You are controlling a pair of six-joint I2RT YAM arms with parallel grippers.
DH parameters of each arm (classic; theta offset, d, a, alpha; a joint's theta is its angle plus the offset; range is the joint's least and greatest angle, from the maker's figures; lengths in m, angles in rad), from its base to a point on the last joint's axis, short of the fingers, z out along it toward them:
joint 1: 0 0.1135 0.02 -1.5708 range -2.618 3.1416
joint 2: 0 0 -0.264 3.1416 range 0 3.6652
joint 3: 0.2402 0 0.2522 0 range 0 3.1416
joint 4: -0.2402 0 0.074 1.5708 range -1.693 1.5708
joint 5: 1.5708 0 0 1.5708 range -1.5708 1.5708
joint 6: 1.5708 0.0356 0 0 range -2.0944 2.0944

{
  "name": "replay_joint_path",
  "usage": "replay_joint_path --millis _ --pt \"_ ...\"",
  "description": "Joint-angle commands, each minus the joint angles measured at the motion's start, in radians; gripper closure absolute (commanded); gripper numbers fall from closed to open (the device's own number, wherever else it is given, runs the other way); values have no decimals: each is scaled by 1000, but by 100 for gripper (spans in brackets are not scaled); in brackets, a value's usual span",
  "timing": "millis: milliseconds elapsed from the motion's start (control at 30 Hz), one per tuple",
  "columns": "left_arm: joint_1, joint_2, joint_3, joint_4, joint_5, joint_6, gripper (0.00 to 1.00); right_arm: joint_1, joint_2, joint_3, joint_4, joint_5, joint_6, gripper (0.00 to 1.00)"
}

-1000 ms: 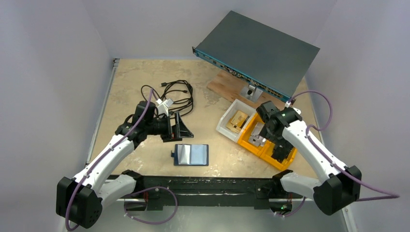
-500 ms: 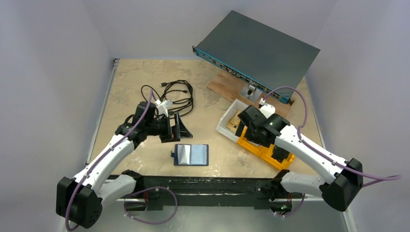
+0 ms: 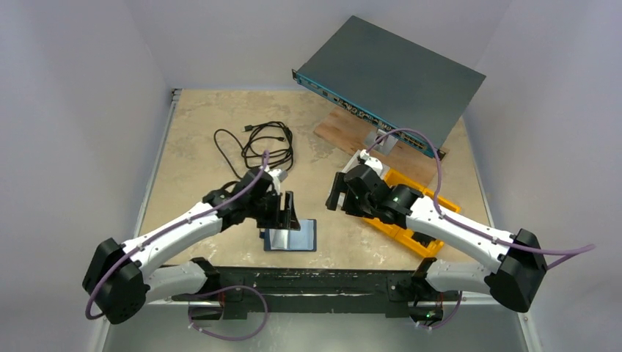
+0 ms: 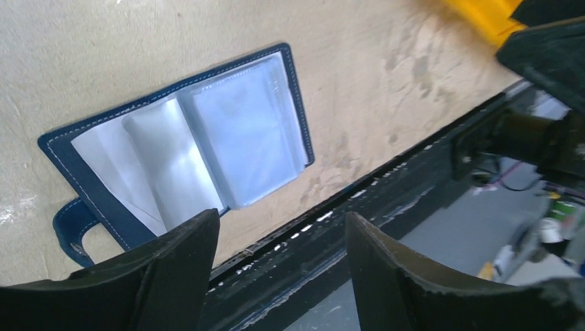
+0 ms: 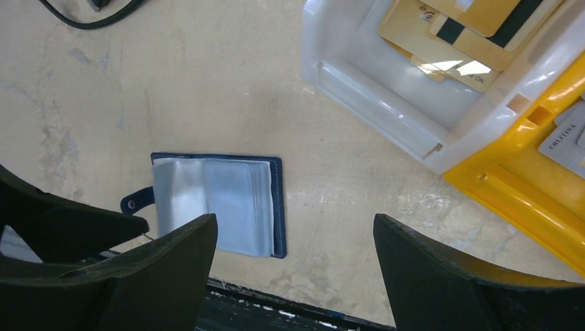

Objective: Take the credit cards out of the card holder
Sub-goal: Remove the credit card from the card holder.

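Note:
The navy card holder (image 3: 302,236) lies open and flat on the table near the front edge, clear plastic sleeves up, snap tab at its left. It shows in the left wrist view (image 4: 207,131) and the right wrist view (image 5: 221,203). I see no card in the sleeves. My left gripper (image 3: 287,213) is open and empty, just above the holder's left half. My right gripper (image 3: 336,194) is open and empty, above bare table to the holder's upper right. Several gold cards (image 5: 455,34) lie in the white bin (image 5: 386,89).
A yellow bin (image 3: 414,220) sits right of the white bin, with a grey card (image 5: 569,134) in it. A black cable coil (image 3: 264,143) lies at the back left. A rack unit (image 3: 389,77) rests on a wooden board behind. A black rail (image 3: 308,279) runs along the table's front edge.
The left gripper has come down over the card holder. The right arm has swung left from the yellow bin to the table beside the holder.

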Motion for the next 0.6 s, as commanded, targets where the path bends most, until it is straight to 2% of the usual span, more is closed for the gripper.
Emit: replay_joint_path --millis 0,267,367,567 --pt "-138 65 70 -19 -253 -35 36 1 -23 -44 143 -37 -60 17" --pt "-325 285 198 -48 -507 -69 42 -16 -50 -159 259 -44 -51 17" --pt "-338 358 226 -92 -587 -102 45 -18 -58 -175 269 -39 -43 17" --pt "-340 431 208 -78 -599 -115 46 -18 -112 -220 298 -26 -13 16"
